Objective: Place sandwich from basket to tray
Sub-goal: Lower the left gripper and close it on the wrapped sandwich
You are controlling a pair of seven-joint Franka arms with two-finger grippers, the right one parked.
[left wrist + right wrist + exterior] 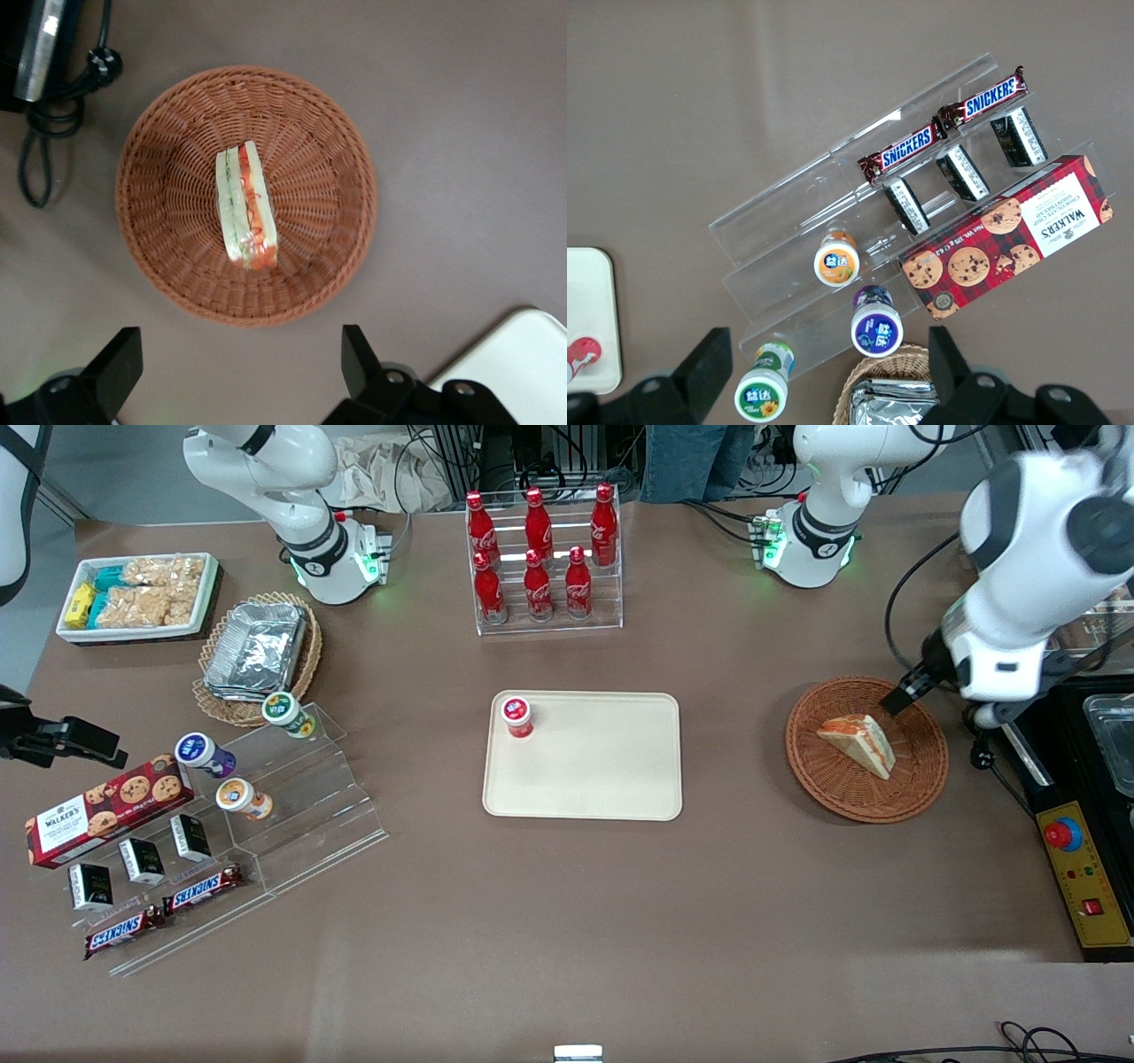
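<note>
The sandwich (858, 744) (246, 208), a pale bread wedge with orange-red and green filling, lies in the round reddish-brown wicker basket (802, 755) (146, 133) toward the working arm's end of the table. My gripper (911, 691) (239, 363) hangs above the basket's rim, farther from the front camera than the sandwich. It is open wide with nothing between its fingers, and it touches neither the sandwich nor the basket. The cream-beige tray (602, 779) (523, 350) lies flat at the table's middle, beside the basket.
A small red-lidded cup (516, 716) stands on one corner of the tray. A rack of red cola bottles (542, 558) stands farther back. A control box (1085, 872) and black cables (53, 106) lie close to the basket. Snacks on a clear stepped stand (266, 815) lie toward the parked arm's end.
</note>
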